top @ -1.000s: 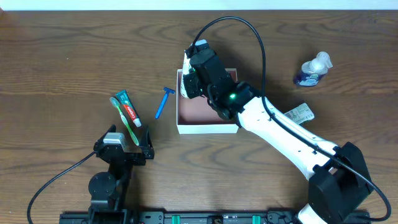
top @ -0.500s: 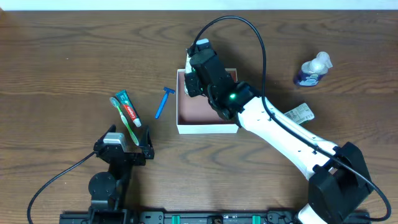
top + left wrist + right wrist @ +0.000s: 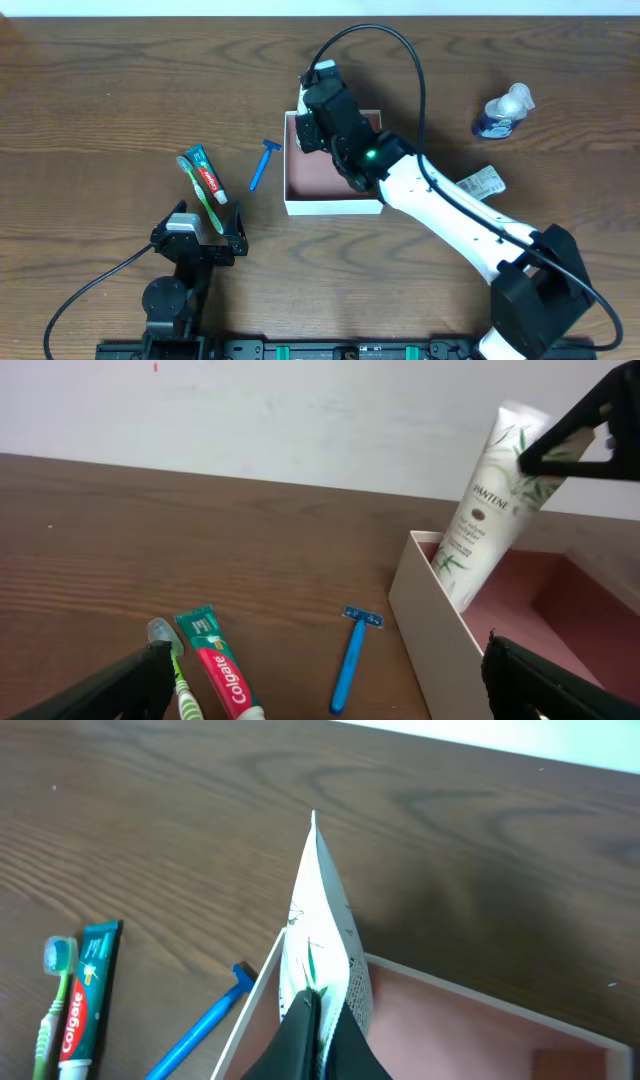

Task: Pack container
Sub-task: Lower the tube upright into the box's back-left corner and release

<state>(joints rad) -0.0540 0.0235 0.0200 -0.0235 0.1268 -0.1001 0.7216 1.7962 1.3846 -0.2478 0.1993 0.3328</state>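
The right gripper [image 3: 315, 1010] pinches a white tube [image 3: 490, 510] standing in the container [image 3: 430, 610] corner, a blue razor [image 3: 350, 655] lies just outside, and the left gripper [image 3: 212, 222] sits wide open by the toothpaste [image 3: 220, 670].

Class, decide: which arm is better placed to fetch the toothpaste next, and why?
Left. The left end effector, open, lies next to the toothpaste; the right end effector is shut on a shampoo tube standing in the box.
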